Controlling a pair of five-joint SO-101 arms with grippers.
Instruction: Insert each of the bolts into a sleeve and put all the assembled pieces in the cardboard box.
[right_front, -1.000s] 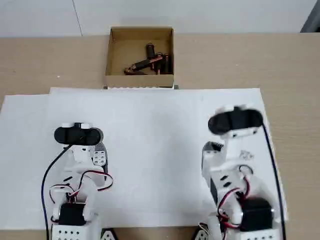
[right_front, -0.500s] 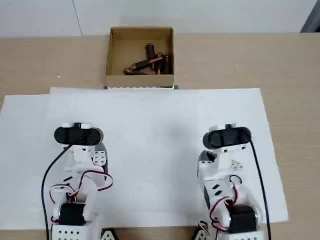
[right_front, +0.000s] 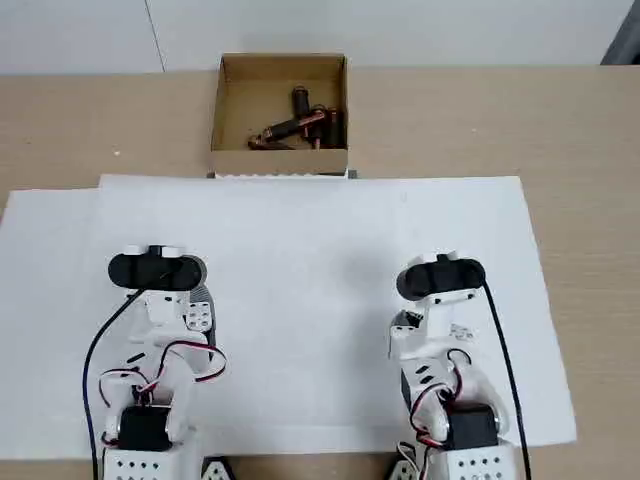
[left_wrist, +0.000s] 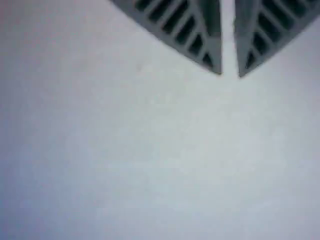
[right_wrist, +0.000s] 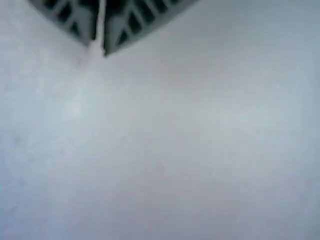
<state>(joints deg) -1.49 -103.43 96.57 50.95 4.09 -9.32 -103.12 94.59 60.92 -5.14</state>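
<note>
cardboard box (right_front: 280, 161) at paper (right_front: 310, 260) edge, bolts (right_front: 296, 126) inside

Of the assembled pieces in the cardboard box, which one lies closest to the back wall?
The dark piece lying alone behind the cluster, nearest the back wall of the cardboard box; the other pieces bunch toward the front wall.

High view down over table (right_front: 100, 110), wrist views close above white sheet (right_front: 300, 260) (shared by all)
</note>
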